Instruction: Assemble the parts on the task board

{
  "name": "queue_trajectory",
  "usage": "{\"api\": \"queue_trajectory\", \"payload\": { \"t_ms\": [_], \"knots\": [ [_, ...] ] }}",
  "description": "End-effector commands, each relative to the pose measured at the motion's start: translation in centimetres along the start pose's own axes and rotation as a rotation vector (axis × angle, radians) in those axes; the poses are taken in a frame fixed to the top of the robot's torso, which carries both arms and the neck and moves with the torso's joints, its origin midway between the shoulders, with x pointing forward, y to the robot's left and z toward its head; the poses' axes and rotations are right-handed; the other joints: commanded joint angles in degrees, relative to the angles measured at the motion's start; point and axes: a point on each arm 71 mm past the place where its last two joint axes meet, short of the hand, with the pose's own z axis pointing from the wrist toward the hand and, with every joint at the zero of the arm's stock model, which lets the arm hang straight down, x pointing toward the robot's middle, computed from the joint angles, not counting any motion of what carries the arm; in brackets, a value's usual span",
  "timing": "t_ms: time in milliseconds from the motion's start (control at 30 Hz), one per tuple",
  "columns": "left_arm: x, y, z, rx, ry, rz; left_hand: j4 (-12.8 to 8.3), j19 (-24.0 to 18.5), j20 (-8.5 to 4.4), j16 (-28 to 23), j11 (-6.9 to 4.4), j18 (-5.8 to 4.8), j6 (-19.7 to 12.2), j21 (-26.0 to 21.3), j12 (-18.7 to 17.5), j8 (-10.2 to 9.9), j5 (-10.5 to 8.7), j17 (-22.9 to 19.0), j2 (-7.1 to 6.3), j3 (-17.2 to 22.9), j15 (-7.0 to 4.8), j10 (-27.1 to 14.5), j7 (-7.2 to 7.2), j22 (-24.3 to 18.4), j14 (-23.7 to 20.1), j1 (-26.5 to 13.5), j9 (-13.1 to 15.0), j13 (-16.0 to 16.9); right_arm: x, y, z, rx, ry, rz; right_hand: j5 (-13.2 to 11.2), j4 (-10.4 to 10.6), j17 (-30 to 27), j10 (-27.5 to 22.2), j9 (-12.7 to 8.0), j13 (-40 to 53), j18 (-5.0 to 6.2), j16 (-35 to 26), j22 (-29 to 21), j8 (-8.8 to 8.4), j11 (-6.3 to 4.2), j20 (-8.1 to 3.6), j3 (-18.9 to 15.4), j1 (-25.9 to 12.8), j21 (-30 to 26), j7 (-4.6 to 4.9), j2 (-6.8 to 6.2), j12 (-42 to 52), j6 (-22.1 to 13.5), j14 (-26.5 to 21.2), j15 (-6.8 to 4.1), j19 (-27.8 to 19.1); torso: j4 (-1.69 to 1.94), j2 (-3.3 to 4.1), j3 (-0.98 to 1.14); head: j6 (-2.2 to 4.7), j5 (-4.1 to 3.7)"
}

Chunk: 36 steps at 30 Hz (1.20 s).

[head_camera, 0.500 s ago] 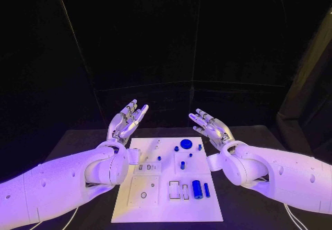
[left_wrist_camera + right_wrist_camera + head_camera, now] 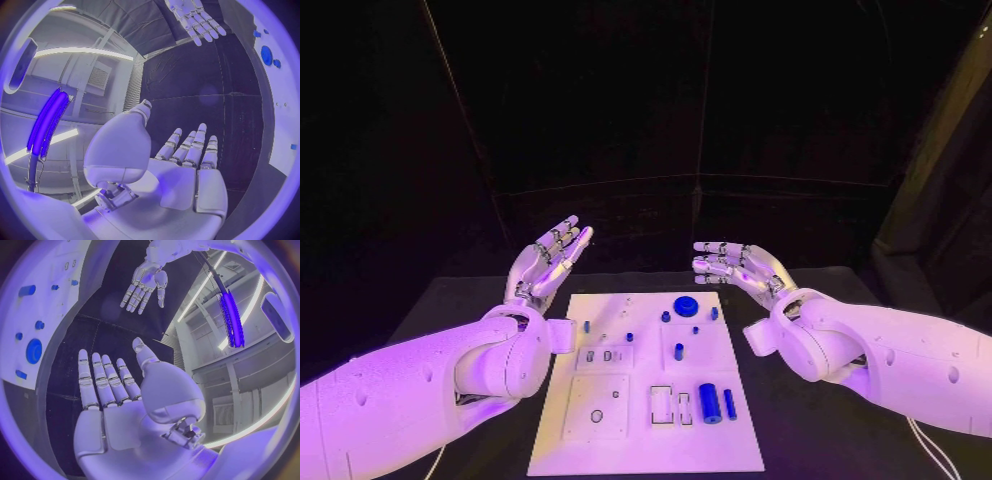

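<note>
Both hands raised empty beyond the board.
The left hand (image 2: 550,262) was open, fingers straight (holding nothing); the flat white task board (image 2: 625,450) lay mid-table with a round blue disc (image 2: 687,305) and blue cylinder (image 2: 710,402); the right hand (image 2: 737,268) was spread, empty.

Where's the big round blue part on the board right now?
In the head view, the big round blue part sits at the far end of the task board, right of centre, nearer the right hand.
</note>
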Motion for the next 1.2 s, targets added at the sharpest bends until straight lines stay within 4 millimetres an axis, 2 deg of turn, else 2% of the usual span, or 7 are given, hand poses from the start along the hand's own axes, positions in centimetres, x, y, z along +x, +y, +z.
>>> {"api": "queue_trajectory", "payload": {
  "t_ms": [33, 133, 333, 433, 600, 933, 1200],
  "knots": [
    [0.2, -0.3, 0.0, 0.028, 0.055, -0.041, -0.5, 3.9, 0.19, 2.4, 1.17, -1.15, 5.2, 1.7, 1.3, 1.2, 0.05, 1.1, 0.47, 0.4, 0.99, 6.1, 7.61, 0.9, 7.1, 1.1, 0.6, 0.6, -0.3, 0.8, 0.4, -0.065, 0.054, -0.145, 1.0, -2.3, 0.2, 17.4, 0.4, -0.1, 2.16, 2.9, 1.1, 2.22, -2.11, -2.71, 1.9, 6.9, 5.3, 3.29, -1.27, 1.5, 17.2, 19.5, -3.17, 14.3, 0.32, 0.76, -0.16, 0.13, -0.3],
    [0.3, -0.4, -0.1, 0.035, 0.072, -0.042, -1.5, 10.0, 0.14, 4.7, 1.48, -1.7, 10.9, 4.3, 2.8, 2.3, 0.06, 1.9, 1.04, 0.2, 1.41, 14.5, 7.91, 2.3, 14.9, 2.2, 1.0, 1.1, -0.7, 1.3, 1.0, -0.081, 0.073, -0.234, 1.0, -2.3, 0.1, 19.9, -0.2, -0.1, 2.02, 2.4, 1.1, 1.36, -2.83, -3.94, 3.0, 7.6, 6.3, 2.69, -2.01, 0.1, 19.3, 23.0, -4.25, 16.9, 0.63, 1.3, -0.21, 0.24, -0.48],
    [0.2, -0.7, -0.3, 0.049, 0.093, -0.034, -3.7, 23.1, 0.09, 5.7, 0.27, -0.39, 19.4, 9.3, 4.0, 3.2, 0.0, 1.8, 1.84, -0.7, -0.06, 26.7, 7.45, 4.4, 21.4, 3.4, 1.3, 1.4, -0.8, 2.1, 2.2, -0.1, 0.141, -0.493, 1.6, -2.4, 0.8, 24.4, -0.3, -0.1, 1.96, 3.1, 2.6, 0.53, -4.27, -6.49, 4.8, 8.9, 10.1, 1.71, -3.75, -1.2, 22.5, 29.9, -6.51, 21.9, 1.04, 2.58, -0.26, 0.43, -0.49],
    [0.3, -0.8, -0.4, 0.053, 0.099, -0.033, -4.5, 25.7, 0.05, 5.3, 0.01, -0.09, 21.4, 9.8, 3.8, 3.1, -0.02, 1.5, 2.14, -1.0, -0.38, 29.4, 7.26, 4.4, 22.8, 3.6, 1.2, 1.4, -0.4, 2.5, 3.0, -0.098, 0.178, -0.661, 1.9, -2.3, 1.5, 26.1, -0.3, -0.1, 1.97, 4.0, 4.1, -0.01, -4.98, -7.89, 5.6, 9.3, 13.1, 1.21, -4.74, -2.1, 23.8, 34.1, -7.66, 24.5, 1.25, 3.28, -0.38, 0.74, -0.63],
    [0.6, -1.0, -0.7, 0.054, 0.115, -0.04, -5.4, 24.7, 0.06, 4.4, -0.01, -0.15, 22.1, 8.8, 3.0, 2.5, -0.02, 1.0, 2.49, -1.4, -0.36, 30.0, 7.23, 3.7, 23.0, 4.0, 1.0, 1.4, 0.6, 3.2, 4.2, -0.085, 0.242, -0.939, 1.6, -2.3, 3.4, 26.9, -0.4, -0.1, 1.99, 6.3, 6.7, -1.03, -5.82, -9.56, 6.3, 8.6, 18.3, 0.52, -6.39, -3.9, 25.0, 40.8, -9.24, 28.1, 1.67, 4.61, -0.67, 1.1, -1.02],
    [1.4, -1.2, -1.0, 0.057, 0.138, -0.052, -6.4, 19.2, 0.08, 2.4, 0.24, -0.71, 21.8, 5.8, 1.3, 1.2, -0.03, 0.2, 2.81, -2.0, 0.2, 29.0, 7.33, 1.9, 22.1, 3.9, 0.8, 1.3, 2.2, 3.7, 6.0, -0.055, 0.29, -1.262, -0.4, -2.0, 8.4, 26.4, -0.3, 0.0, 1.87, 11.9, 10.1, -2.9, -6.66, -10.6, 6.8, 6.3, 24.7, -0.64, -7.93, -4.3, 26.0, 45.6, -10.45, 30.9, 2.59, 6.6, -0.97, 1.28, -1.82],
    [1.4, -1.1, -0.9, 0.057, 0.148, -0.037, -5.8, 11.9, 0.13, -0.5, 0.97, -1.73, 19.3, 2.6, 0.2, 0.0, -0.01, -0.2, 0.58, -2.2, 1.19, 21.4, 7.71, 0.5, 19.5, 3.5, 0.6, 0.8, 2.9, 3.6, 6.7, -0.025, 0.326, -1.313, -1.1, -1.8, 13.7, 24.4, -0.4, 0.1, 1.9, 19.0, 12.8, -3.72, -6.41, -10.62, 7.5, 5.9, 29.5, -0.45, -8.45, -4.3, 24.6, 45.6, -10.47, 31.2, 2.99, 7.5, -1.15, 1.29, -2.36]
  ]
}}
